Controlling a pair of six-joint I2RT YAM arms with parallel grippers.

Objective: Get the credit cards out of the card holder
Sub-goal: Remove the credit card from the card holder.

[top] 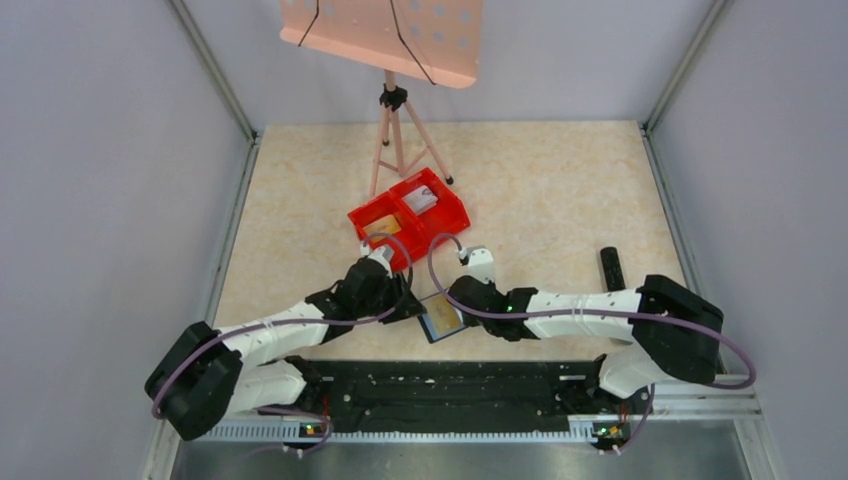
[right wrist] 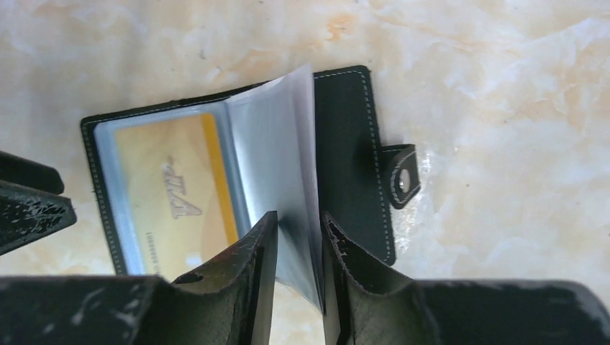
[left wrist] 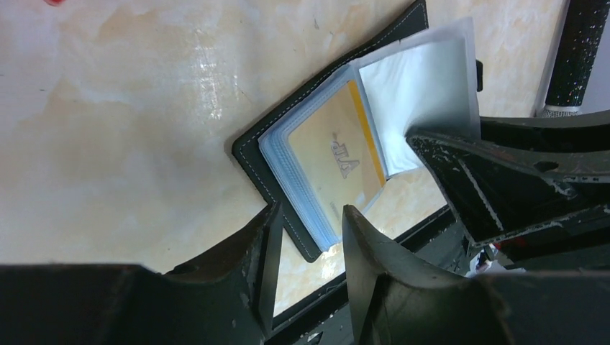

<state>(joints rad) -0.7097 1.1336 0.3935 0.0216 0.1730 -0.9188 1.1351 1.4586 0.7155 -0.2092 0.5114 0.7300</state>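
Card holder (top: 440, 320) lies open and flat on the pale marbled table (top: 560, 190), near the near edge at centre, just nearer than the red bin (top: 452, 210). Both arms converge on it from either side.

Left gripper (left wrist: 309, 233): jaws set moderately apart, low over the holder's left side. In the left wrist view one corner of the black cover and the stacked clear pockets sits in the gap between the two fingers. Cannot tell whether either finger presses on it. Nothing clamped.

Right gripper (right wrist: 295, 237): jaws drawn in to a narrow gap, with a clear sleeve leaf (right wrist: 280, 144) loose between them. The leaf stands upright off the holder's spine, bowed slightly, while the rest of the holder stays flat. The right cover and its snap tab (right wrist: 401, 176) lie bare on the far side of the leaf from the card.

Credit card (right wrist: 169, 194): gold-tan with an orange edge stripe, in the top pocket of the left half, fully seated, face up. It lies just left of the right gripper's fingers, apart from them.

Red bin holds a tan card in its left compartment and something pale in the right. A black bar-shaped object (top: 612, 268) lies well to the right.
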